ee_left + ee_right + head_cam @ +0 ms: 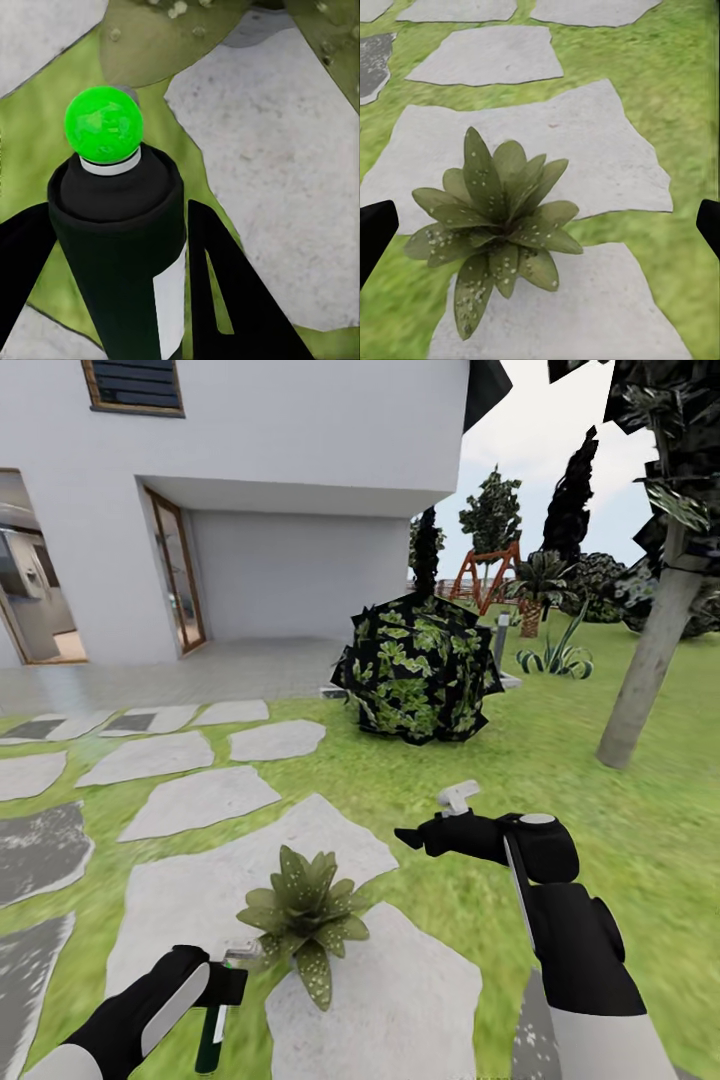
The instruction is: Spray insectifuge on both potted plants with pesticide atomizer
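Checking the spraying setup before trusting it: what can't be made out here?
- Pesticide atomizer: nozzle direction unclear in the head view, hidden behind the left gripper.
- Potted plant: its pot is hidden under leaves.
- Right gripper: all but the fingertips cut off in the right wrist view.

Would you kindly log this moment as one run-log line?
left pincer: shut on pesticide atomizer | right pincer: open, empty | potted plant: on stepping stone, beside atomizer

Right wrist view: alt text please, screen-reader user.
A small rosette plant with pointed green leaves speckled white sits where pale grey stepping stones meet green lawn. The right gripper has its black jaws spread wide at the frame's edges, holding nothing.
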Robot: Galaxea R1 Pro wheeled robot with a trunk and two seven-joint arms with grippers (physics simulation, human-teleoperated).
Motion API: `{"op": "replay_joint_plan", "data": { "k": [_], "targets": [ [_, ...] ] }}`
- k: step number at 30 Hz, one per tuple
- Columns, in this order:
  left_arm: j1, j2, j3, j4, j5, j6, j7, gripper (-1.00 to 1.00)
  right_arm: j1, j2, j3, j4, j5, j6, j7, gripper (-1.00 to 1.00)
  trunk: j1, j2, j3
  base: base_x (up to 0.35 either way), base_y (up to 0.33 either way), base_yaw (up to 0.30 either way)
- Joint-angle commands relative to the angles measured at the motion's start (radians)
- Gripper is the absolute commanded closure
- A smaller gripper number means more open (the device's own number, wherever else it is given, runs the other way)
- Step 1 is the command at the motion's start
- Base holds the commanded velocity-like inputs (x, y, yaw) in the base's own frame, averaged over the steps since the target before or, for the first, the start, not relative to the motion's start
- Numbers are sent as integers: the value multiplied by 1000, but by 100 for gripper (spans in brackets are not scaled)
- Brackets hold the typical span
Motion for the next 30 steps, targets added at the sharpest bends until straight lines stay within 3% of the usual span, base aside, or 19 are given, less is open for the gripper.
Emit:
{"op": "replay_joint_plan", "data": {
  "k": [1, 7, 17, 20, 22, 24, 26, 30],
  "targets": [
    [-1, 1, -5, -2, 10, 0, 8, 100, 0, 1, 0, -1, 11, 3, 9, -100, 0, 0, -1, 37, 330, -278],
    [-1, 0, -5, -2, 6, -2, 8, 100, 0, 1, 0, -1, 11, 2, 9, -100, 0, 0, -1, 8, 337, -233],
    [-2, -13, -8, -3, -2, 10, 5, 100, -2, 1, 0, -1, 11, 2, 9, -100, 0, 0, -1, 0, 341, -8],
    [-16, -43, -8, -6, -4, 38, 7, 100, -2, 0, 0, -1, 10, 2, 9, -100, 0, 0, -1, 52, 337, 0],
    [-59, -101, -10, -4, -12, 111, 20, 100, -3, 0, 0, -1, 10, 2, 9, -100, 0, 0, -1, 127, 317, 0],
    [-75, -127, -11, -3, -54, 142, 31, 100, -6, -2, 0, -1, 10, 2, 9, -100, 0, 0, -1, 173, 277, -35],
    [-82, -144, -12, -1, -100, 148, 32, 100, -11, -4, -1, -1, 10, 3, 9, -100, 0, 0, -1, 241, 211, -183],
    [-72, -138, -12, 1, -112, 145, 31, 100, -12, -6, -2, -1, 10, 4, 9, -100, 0, 0, -1, 301, 138, -264]
  ]
}}
